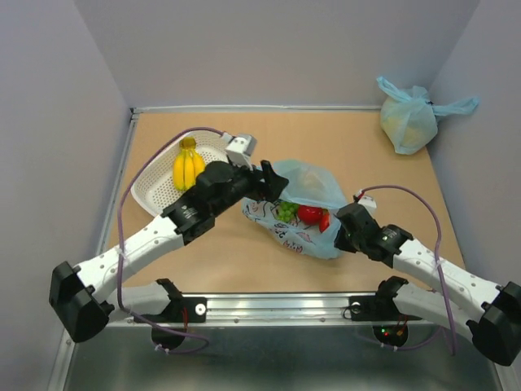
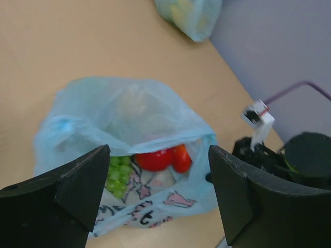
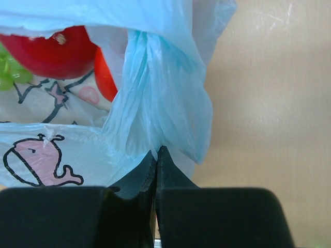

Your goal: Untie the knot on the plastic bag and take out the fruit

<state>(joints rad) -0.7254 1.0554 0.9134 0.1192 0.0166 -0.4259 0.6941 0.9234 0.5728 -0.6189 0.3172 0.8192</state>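
Note:
The printed light blue plastic bag [image 1: 303,230] lies mid-table with its mouth open; no tied knot shows. Inside it I see green grapes [image 2: 118,175], a red apple [image 2: 153,159] and an orange-red piece [image 2: 181,157]. My left gripper [image 2: 159,152] is open and empty, hovering high above the bag's left part. My right gripper [image 3: 156,151] is shut on a gathered handle strip [image 3: 155,103] at the bag's right corner [image 1: 340,230]. The yellow banana bunch [image 1: 188,165] lies in the white basket [image 1: 151,191].
A plain light blue tied bag [image 1: 409,120] with yellowish contents sits at the far right corner by the wall. The white basket is at the left, behind my left arm. Grey walls enclose three sides of the table.

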